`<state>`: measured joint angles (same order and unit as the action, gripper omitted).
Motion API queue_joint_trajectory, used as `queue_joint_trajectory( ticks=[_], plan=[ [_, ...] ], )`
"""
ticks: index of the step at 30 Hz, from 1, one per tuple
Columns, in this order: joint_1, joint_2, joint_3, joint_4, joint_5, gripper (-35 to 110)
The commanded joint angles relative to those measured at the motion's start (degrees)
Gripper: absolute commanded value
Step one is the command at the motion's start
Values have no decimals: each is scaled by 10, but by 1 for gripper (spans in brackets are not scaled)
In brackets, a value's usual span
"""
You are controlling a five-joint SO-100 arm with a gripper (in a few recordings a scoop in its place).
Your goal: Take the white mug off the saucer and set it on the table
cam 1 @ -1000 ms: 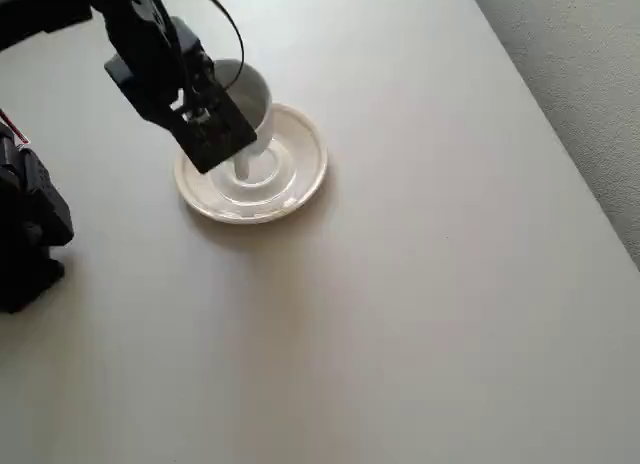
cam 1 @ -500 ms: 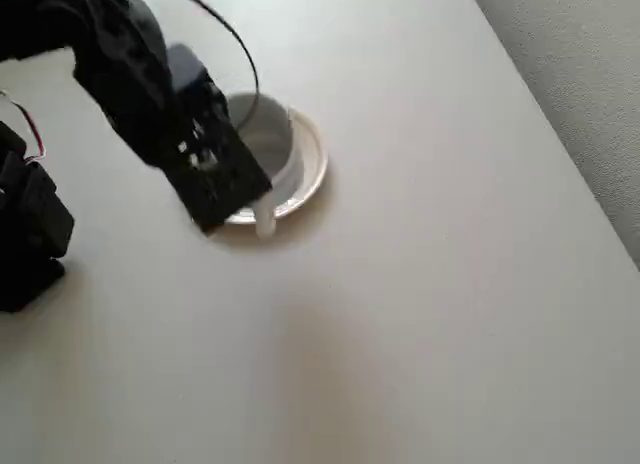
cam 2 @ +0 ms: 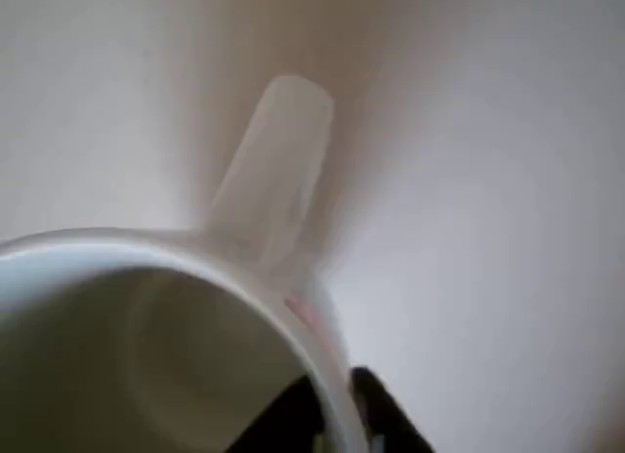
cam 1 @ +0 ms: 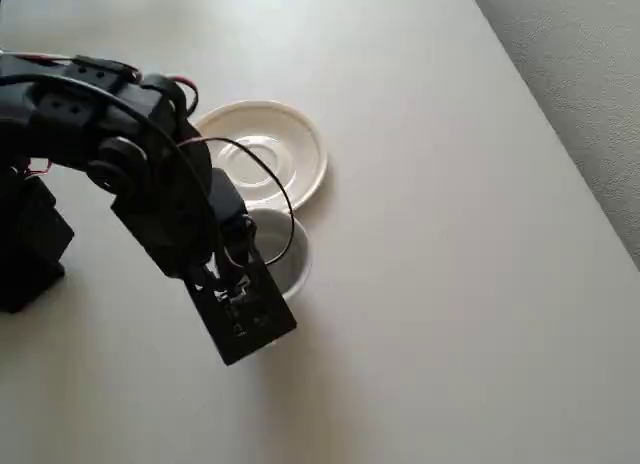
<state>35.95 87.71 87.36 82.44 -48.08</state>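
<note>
Overhead view: the saucer (cam 1: 270, 154) lies bare on the table (cam 1: 450, 284). The white mug (cam 1: 285, 259) is off it, just beside the saucer's near rim and partly hidden under the black arm. Whether it rests on the table cannot be told. Wrist view: the gripper (cam 2: 337, 419) is clamped on the mug's (cam 2: 146, 355) rim, one dark finger inside and one outside, the handle (cam 2: 273, 170) pointing away.

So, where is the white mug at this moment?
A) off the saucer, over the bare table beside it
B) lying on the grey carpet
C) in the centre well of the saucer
A: in the overhead view the white mug is below the saucer, whose well is bare.
</note>
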Motion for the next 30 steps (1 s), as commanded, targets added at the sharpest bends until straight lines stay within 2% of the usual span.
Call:
queue_joint_trajectory(
  ticks=[1, 7, 13, 17, 30],
  plan=[
    [9, 7, 21, -39, -4, -2],
    [-10, 4, 70, -59, -4, -1],
    [-15, -4, 75, -54, -5, 14],
    [-11, 26, 70, -50, -5, 19],
    [-57, 368, 78, 27, 44, 19]
  ],
)
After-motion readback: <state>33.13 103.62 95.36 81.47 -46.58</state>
